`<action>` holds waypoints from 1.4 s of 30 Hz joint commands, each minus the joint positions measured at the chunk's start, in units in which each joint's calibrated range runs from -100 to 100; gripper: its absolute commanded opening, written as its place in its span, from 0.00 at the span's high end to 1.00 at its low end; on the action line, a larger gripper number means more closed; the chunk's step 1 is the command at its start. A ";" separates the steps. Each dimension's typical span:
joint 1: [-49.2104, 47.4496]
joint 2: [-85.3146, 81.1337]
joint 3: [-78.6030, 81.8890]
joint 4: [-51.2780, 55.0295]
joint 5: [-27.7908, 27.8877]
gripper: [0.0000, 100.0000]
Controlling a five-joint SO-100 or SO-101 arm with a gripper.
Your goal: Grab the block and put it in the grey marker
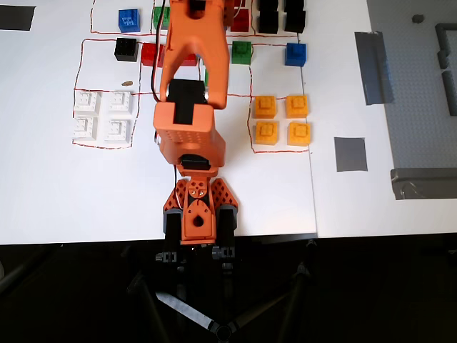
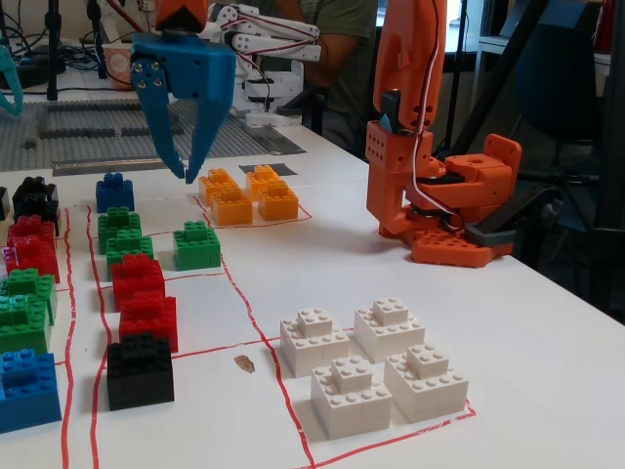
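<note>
While your arm reaches out over the coloured bricks, the block (image 1: 295,53) sits alone on the white bench (image 1: 235,193), just above the yellow bricks (image 1: 281,120) in the overhead view, w/ a green brick (image 1: 241,51) to its left; in the fixed view it's the blue brick (image 2: 114,191) at the back left, beyond the green ones (image 2: 196,244). Nothing touches it. The grey marker (image 1: 350,153) lies flat on the bench, right of the yellow group and below-right of the block, well apart from it, bare. Your hand (image 2: 181,174) is blue, seen only in the fixed view, hanging in the air w/ fingers pointing down, tips shut together, gripping nothing; it looks to sit up above the bench between the block and the yellow bricks, though depth is hard to judge. In the overhead view the orange arm (image 1: 189,107) hides the hand, also some red and green bricks. Further out: four white bricks (image 1: 103,114) in a red-lined box at left, a black brick (image 1: 126,48) and a blue brick w/ whitish marks (image 1: 129,19) near the top left, long grey tape strips (image 1: 373,67) at right. The arm base (image 1: 198,211) sits at the bench's near edge.
</note>
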 commanded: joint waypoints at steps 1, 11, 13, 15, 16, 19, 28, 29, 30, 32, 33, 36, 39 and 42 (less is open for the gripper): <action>4.83 -2.42 -5.67 1.20 2.64 1.00; 17.97 -0.78 -10.67 3.24 11.53 1.00; 20.22 -0.09 -12.21 3.33 13.28 1.00; 22.13 1.12 -13.84 3.41 14.90 0.99; 23.13 1.73 -14.66 3.41 15.43 0.97; 25.13 3.54 -17.11 3.24 16.85 0.94; 28.37 9.84 -22.56 2.51 19.24 0.83; 28.54 10.53 -23.10 2.35 19.24 0.82; 28.71 11.23 -23.65 2.10 19.29 0.81; 29.04 12.18 -24.83 1.78 19.49 0.81; 29.29 12.61 -25.37 1.61 19.68 0.81; 30.12 13.99 -26.92 0.39 20.02 0.81; 31.12 15.89 -28.55 -0.26 20.81 0.82; 32.20 18.05 -30.10 -0.92 21.44 0.83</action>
